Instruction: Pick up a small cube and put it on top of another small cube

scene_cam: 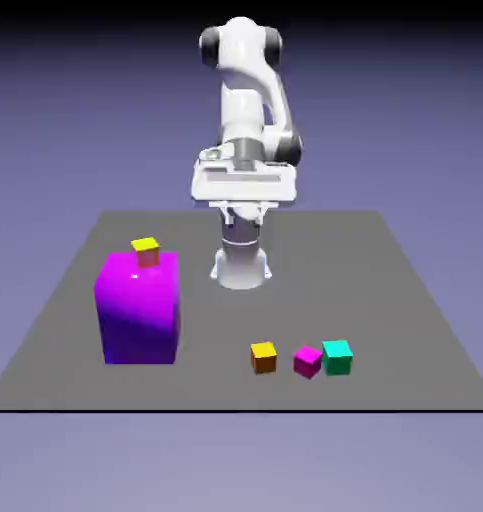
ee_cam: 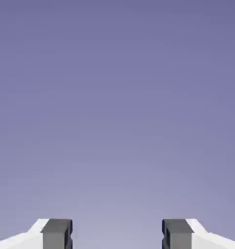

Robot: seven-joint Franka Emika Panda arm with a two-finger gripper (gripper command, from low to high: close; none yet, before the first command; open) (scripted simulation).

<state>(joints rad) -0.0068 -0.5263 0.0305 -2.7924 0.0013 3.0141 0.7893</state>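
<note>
1. You had the gripper (scene_cam: 243, 213) up high, over the far part of the table (scene_cam: 385, 300), approx. 11 o'clock of the pink cube (scene_cam: 307, 362) on the ext. view's dial (12 = top of pic). Jaws were apart w/ nothing betw. them; the hand view showed only backdrop past the fingertips, prob. b/c the hand was tipped up off the table.

2. Your pick, the pink cube, sat on the table near its front edge, held up by nothing else. It was turned vs. its neighbours, a corner toward the cam, so you'd prob. need to roll the wrist to get the pads flat on two opp. faces.

3. Your target, the teal cube (scene_cam: 337, 358), was right beside it at 3 o'clock, a bit bigger & sitting flat, so it looked a steady base. Couldn't tell if the two touched. Tight fit: a finger coming down there could've nudged it.

4. The orange cube (scene_cam: 264, 358) was at 9 o'clock of the pink, w/ more room on that side.

5. The big purple block (scene_cam: 140, 320) stood betw. 9 & 10 o'clock, w/ the yellow-topped cube (scene_cam: 146, 253) apparently resting on it. Best leave both alone.

6. Next, I'd say: lower & align over the pink; the stack wasn't begun.
</note>
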